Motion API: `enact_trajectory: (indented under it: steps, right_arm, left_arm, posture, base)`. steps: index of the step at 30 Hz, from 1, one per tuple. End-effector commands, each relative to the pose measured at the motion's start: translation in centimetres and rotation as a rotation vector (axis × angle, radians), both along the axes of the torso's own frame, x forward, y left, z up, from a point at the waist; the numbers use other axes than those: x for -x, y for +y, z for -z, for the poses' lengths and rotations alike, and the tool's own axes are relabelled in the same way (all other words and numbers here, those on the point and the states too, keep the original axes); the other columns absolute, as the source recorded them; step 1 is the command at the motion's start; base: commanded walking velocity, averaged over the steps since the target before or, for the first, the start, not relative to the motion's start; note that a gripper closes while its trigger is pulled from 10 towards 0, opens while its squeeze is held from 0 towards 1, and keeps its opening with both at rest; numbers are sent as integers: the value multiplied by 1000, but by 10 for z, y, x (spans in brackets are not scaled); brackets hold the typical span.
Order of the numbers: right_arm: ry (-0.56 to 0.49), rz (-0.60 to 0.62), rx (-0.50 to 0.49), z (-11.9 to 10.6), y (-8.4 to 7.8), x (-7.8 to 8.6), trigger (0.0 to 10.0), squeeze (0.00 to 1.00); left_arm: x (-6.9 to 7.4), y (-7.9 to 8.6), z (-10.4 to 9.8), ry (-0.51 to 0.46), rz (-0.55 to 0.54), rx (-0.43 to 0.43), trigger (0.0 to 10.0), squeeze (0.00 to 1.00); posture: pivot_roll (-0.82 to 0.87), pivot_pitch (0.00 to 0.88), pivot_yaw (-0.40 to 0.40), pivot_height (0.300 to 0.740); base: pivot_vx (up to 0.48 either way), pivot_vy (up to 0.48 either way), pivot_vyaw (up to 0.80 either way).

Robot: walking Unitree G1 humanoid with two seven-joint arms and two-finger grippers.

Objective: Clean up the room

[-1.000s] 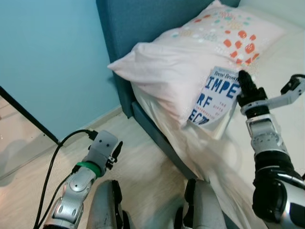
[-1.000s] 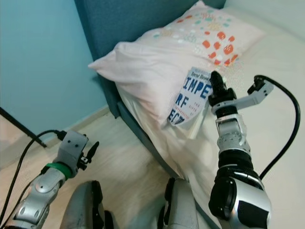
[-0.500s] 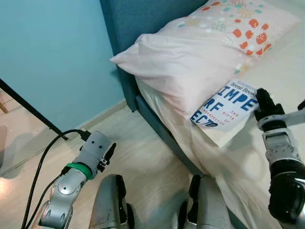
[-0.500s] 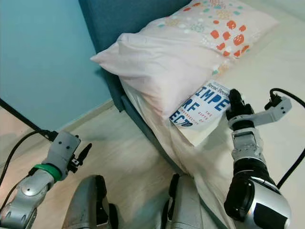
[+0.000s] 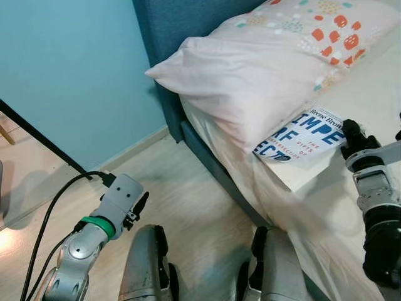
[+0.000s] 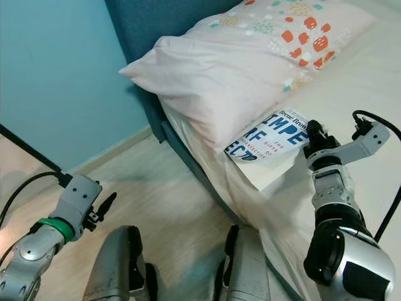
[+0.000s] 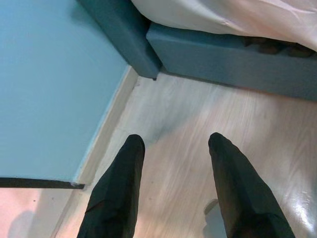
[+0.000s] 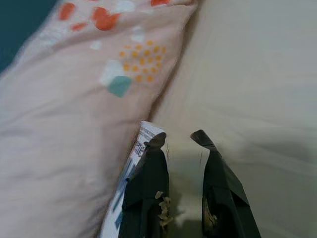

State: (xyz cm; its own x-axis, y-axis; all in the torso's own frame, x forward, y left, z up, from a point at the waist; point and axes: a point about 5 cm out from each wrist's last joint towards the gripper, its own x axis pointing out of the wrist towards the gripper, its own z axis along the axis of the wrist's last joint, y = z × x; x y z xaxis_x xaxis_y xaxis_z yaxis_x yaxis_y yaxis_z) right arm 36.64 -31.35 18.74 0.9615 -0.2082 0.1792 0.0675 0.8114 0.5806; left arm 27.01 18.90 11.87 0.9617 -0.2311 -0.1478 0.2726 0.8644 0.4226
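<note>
Book (image 5: 303, 133) lies flat on the bed (image 5: 351, 207), tucked vs the pillow (image 5: 263, 69). My right gripper (image 8: 179, 139) sits at its edge, fingers parted w/ nothing held; left gripper (image 7: 173, 144) idle, open, over floor beside bed. I'd say the book's placed, rest of the tidy-up unclear.

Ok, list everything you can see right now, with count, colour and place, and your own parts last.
Pillow: one, pale pink with orange and teal spots, at the head of the bed.
Book: one, white cover with blue letters, flat on the sheet against the pillow.
Bed: one, dark teal frame, cream sheet.
Wall: teal, left of the bed.
Floor: light wood.
Cables: black, by both arms.
Left gripper: jaws open, above the floor.
Right gripper: jaws open, beside the book.
</note>
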Motion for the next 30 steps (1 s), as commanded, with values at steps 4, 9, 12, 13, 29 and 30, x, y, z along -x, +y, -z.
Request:
enact_trajectory:
  steps: [4, 9, 12, 13, 29, 30]
  right_arm:
    - [28, 41, 16, 0, -2, -1, 10000, 1000]
    - [-48, 32, 37, -16, -3, -3, 10000, 1000]
    - [-58, 34, 51, -19, -3, -3, 10000, 1000]
    - [-72, 32, 63, -24, -4, -4, 10000, 1000]
    - [-120, 73, 123, -19, -22, 12, 10000, 0]
    - [-67, 10, 142, -3, -13, 12, 10000, 0]
  left_arm:
    - [8, 7, 6, 46, -14, -15, 10000, 0]
    - [7, 4, 7, 51, -6, -14, 10000, 0]
    - [7, 4, 7, 51, -5, -13, 10000, 0]
    - [7, 3, 7, 53, -4, -12, 10000, 0]
    - [-7, -18, 15, 43, 5, 48, 10000, 0]
    - [-11, -25, 16, 41, 15, 62, 10000, 0]
  posture:
    - [275, 335, 139, 567]
    - [264, 323, 138, 567]
    - [264, 323, 138, 567]
    - [253, 314, 135, 567]
    - [156, 247, 86, 567]
    - [126, 234, 76, 567]
  base:
    - [0, 0, 0]
    - [0, 0, 0]
    - [0, 0, 0]
    - [0, 0, 0]
    - [0, 0, 0]
    - [0, 0, 0]
